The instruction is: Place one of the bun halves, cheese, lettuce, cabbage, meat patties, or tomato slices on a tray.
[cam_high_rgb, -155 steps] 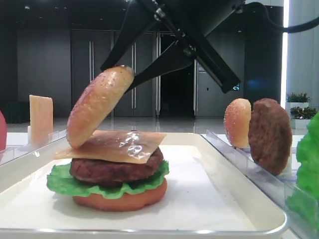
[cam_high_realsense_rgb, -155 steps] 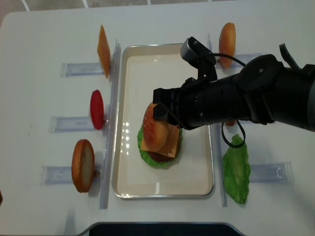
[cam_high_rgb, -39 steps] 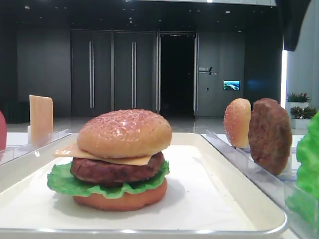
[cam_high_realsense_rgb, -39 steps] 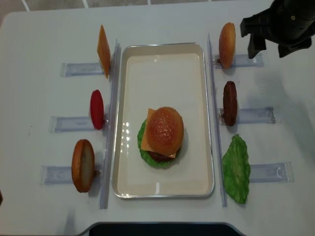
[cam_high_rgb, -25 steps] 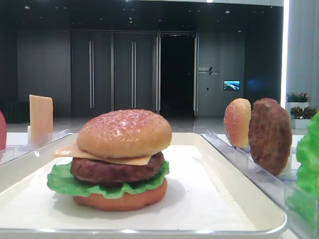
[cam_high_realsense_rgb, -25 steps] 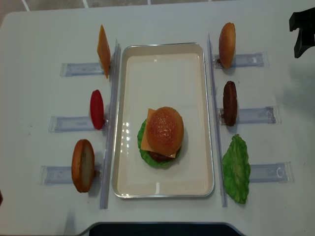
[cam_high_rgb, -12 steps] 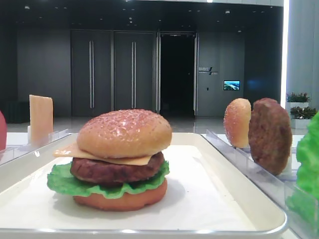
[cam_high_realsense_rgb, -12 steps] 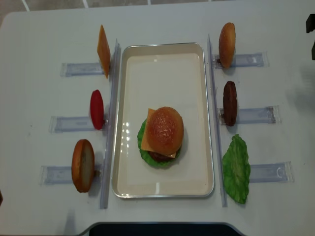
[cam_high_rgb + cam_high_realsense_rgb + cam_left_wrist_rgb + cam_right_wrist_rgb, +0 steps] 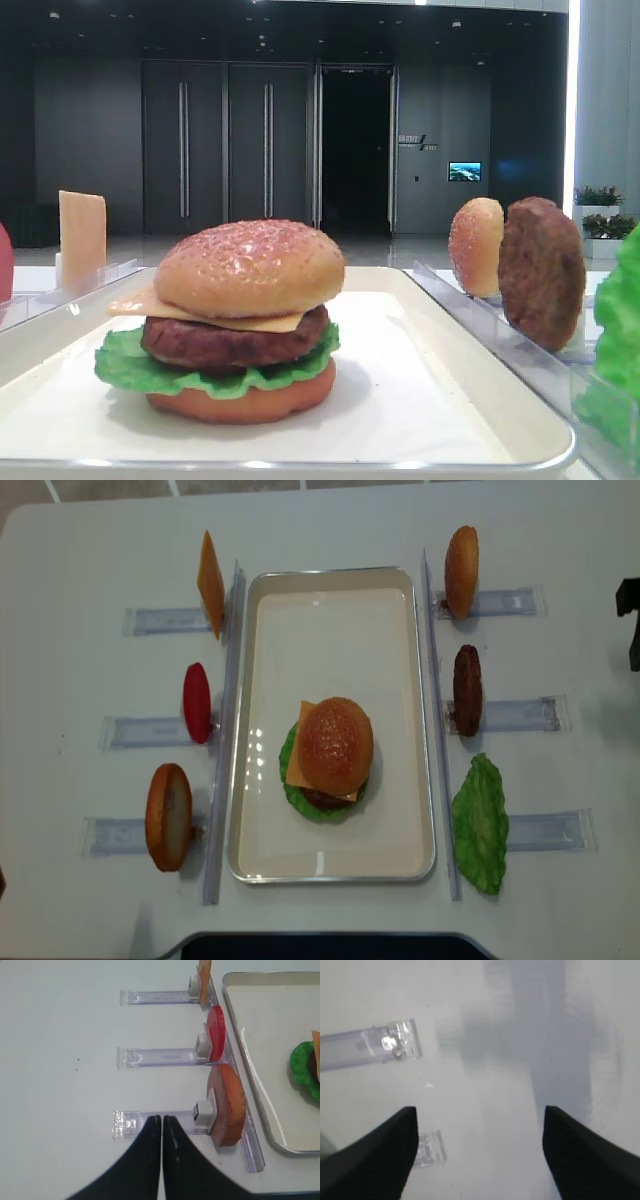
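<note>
1. The stacked burger (image 9: pixel 328 757) sits on the off-white tray (image 9: pixel 330 865): a domed, speckled bun half (image 9: pixel 250 268) on thin glossy cheese (image 9: pixel 135 303), a bumpy dark meat patty (image 9: pixel 232 342), frilly lettuce (image 9: pixel 125 364) and a smooth bun bottom (image 9: pixel 240 400).
2. The right tool (image 9: pixel 477 1152) is released, jaws wide over bare table (image 9: pixel 485 1020) — holding nothing. The left tool (image 9: pixel 161 1160) is clenched, empty, beside the clear rack (image 9: pixel 165 1122).
3. Risk: the glossy dome rests on slick cheese, so a nudge to the tray could slide it off.
4. Spare pieces stand on edge in racks — a careless reach could topple the spare patty (image 9: pixel 467 690) or bun (image 9: pixel 461 571).
</note>
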Robot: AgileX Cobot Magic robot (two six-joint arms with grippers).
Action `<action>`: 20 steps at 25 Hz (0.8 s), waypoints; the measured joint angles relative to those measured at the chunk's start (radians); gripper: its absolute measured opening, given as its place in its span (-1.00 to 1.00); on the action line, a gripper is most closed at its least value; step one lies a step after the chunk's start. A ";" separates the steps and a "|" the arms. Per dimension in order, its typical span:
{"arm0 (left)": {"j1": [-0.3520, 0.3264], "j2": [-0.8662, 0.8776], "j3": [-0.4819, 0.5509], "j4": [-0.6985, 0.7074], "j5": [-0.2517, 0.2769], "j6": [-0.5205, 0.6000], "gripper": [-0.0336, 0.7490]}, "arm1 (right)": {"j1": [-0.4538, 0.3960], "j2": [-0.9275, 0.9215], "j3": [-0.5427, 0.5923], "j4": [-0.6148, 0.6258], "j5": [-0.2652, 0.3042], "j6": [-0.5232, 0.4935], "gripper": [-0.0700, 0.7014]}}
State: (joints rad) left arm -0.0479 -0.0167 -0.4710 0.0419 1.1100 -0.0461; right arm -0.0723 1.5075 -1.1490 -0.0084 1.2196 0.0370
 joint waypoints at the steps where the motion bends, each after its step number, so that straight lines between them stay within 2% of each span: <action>1: 0.000 0.000 0.000 0.000 0.000 0.000 -0.92 | 0.000 -0.023 0.027 0.000 0.000 0.000 0.54; 6: 0.000 0.000 0.000 0.000 0.000 0.000 -0.92 | 0.000 -0.149 0.125 0.000 -0.005 0.001 0.54; 13: 0.000 0.000 0.000 0.000 0.000 0.000 -0.92 | 0.000 -0.382 0.278 0.001 -0.040 0.002 0.54; 20: 0.000 0.000 0.000 0.000 0.000 0.000 -0.92 | 0.000 -0.687 0.424 0.017 -0.025 -0.002 0.54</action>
State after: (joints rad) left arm -0.0479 -0.0167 -0.4710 0.0419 1.1100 -0.0461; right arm -0.0723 0.8203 -0.7251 0.0085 1.1947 0.0352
